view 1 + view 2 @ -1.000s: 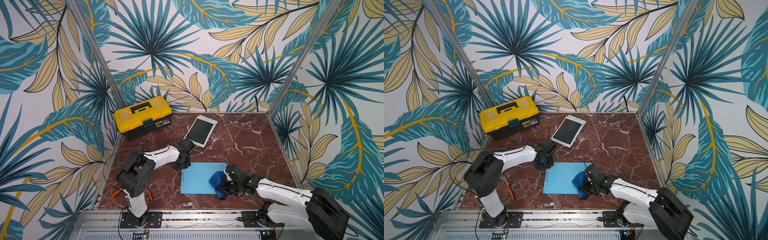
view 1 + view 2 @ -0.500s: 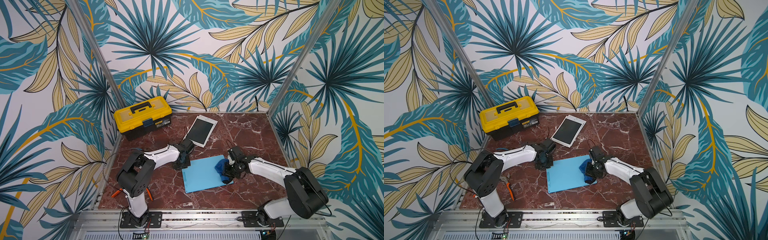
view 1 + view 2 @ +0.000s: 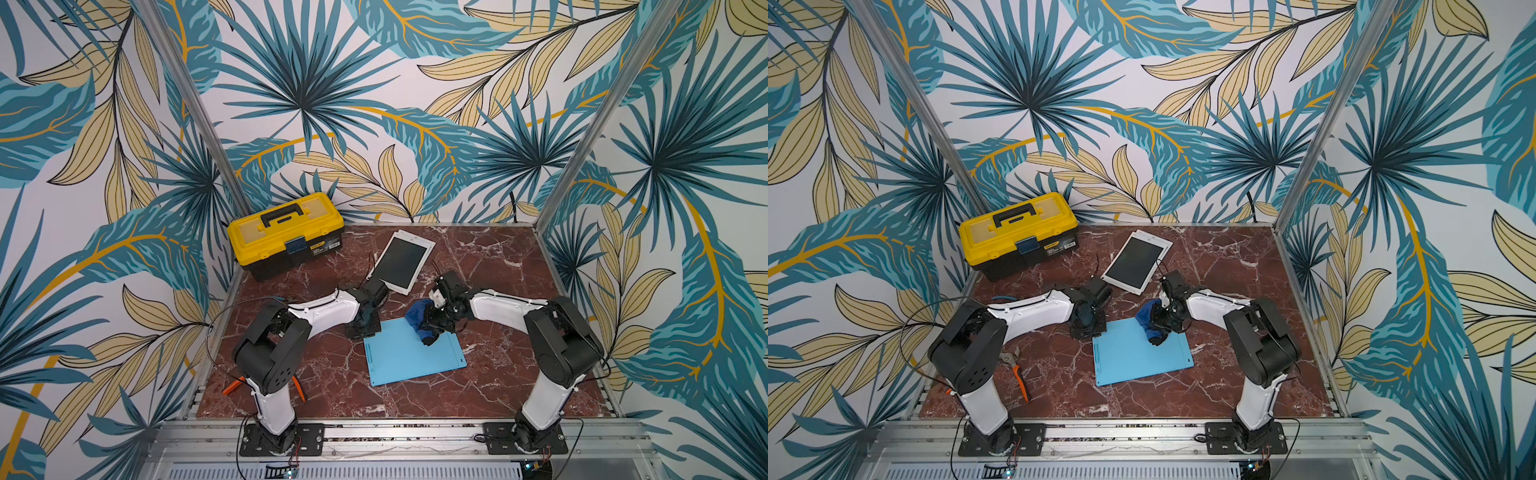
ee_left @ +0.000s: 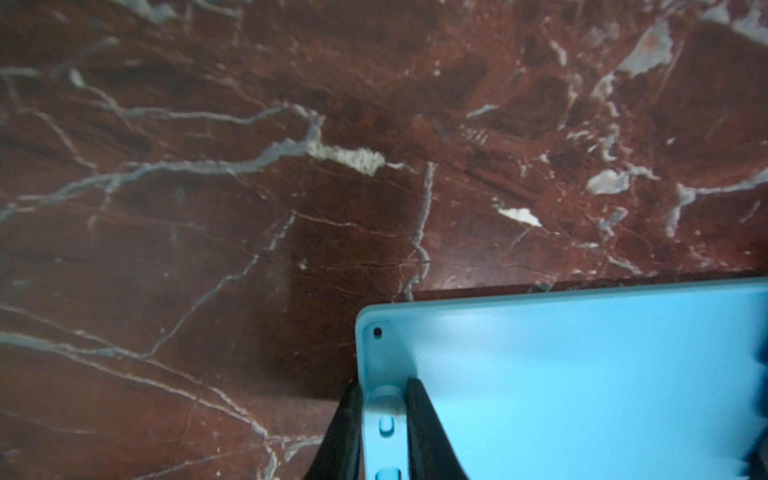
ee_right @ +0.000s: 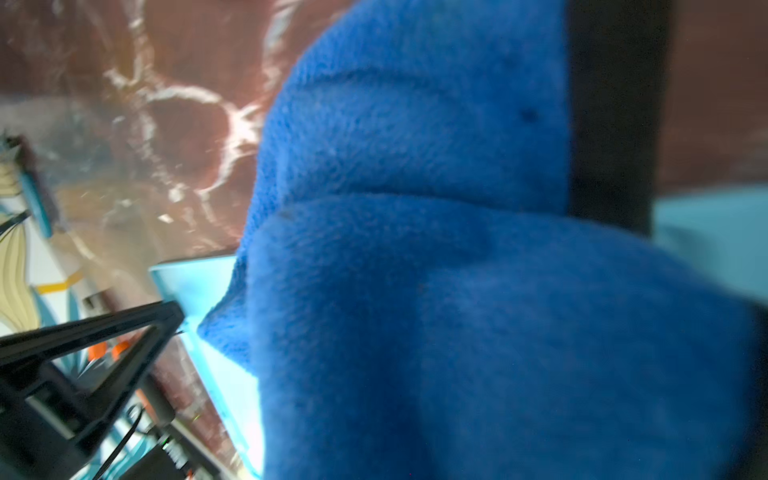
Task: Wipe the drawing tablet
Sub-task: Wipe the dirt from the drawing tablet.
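The drawing tablet (image 3: 411,361) (image 3: 1138,361) is a light blue flat board lying mid-table. My left gripper (image 3: 365,329) (image 3: 1087,328) is shut on the tablet's far-left corner. In the left wrist view, the gripper (image 4: 382,388) pinches the button strip of the tablet (image 4: 582,374) between both fingers. My right gripper (image 3: 437,324) (image 3: 1165,322) is shut on a bunched dark blue cloth (image 3: 420,321) (image 3: 1148,319), which rests on the tablet's far edge. The cloth (image 5: 457,291) fills the right wrist view and hides the right fingertips.
A yellow toolbox (image 3: 286,235) stands at the back left. A white-framed tablet with a dark screen (image 3: 403,262) lies behind the arms. Orange-handled pliers (image 3: 1019,376) lie beside the left arm's base. A blue-handled tool (image 3: 1003,298) lies by the left wall.
The right arm has carried the cloth from the tablet's near right part to its far edge. The tablet has turned a little. The left gripper has held still.
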Controlling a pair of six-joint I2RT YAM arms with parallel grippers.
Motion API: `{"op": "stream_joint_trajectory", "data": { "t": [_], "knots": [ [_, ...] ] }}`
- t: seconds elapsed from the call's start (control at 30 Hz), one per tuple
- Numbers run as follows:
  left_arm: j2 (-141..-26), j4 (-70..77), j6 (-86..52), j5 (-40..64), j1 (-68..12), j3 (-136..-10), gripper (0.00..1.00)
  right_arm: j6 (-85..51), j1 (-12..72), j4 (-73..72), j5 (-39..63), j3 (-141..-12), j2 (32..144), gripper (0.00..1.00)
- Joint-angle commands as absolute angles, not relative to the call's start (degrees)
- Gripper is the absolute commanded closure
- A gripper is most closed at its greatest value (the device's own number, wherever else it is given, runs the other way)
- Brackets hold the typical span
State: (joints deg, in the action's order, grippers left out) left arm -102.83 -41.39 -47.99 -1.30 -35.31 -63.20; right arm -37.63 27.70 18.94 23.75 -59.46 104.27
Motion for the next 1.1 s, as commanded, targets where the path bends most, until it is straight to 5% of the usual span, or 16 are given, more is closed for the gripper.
{"op": "stream_joint_trajectory", "data": {
  "t": [0.0, 0.5, 0.73, 1.07],
  "knots": [
    [-108.55, -44.56, -47.29, -0.98, -35.51, -59.92, 0.79, -36.56, 34.03, 17.52, 27.78, -61.76, 108.08, 0.96],
    [-108.46, -44.56, -47.34, -0.27, -35.6, -60.91, 0.79, -43.46, 51.41, 7.47, 33.11, -51.95, 103.0, 0.95],
    [-107.36, -44.56, -47.28, -0.42, -35.61, -60.39, 0.79, -46.86, 48.16, 4.8, 28.86, -41.71, 99.41, 0.96],
    [-107.49, -44.56, -47.09, -0.7, -35.94, -60.38, 0.79, -47.81, 31.85, 19.03, 21.09, -26.45, 75.32, 0.96]
  ]
}}
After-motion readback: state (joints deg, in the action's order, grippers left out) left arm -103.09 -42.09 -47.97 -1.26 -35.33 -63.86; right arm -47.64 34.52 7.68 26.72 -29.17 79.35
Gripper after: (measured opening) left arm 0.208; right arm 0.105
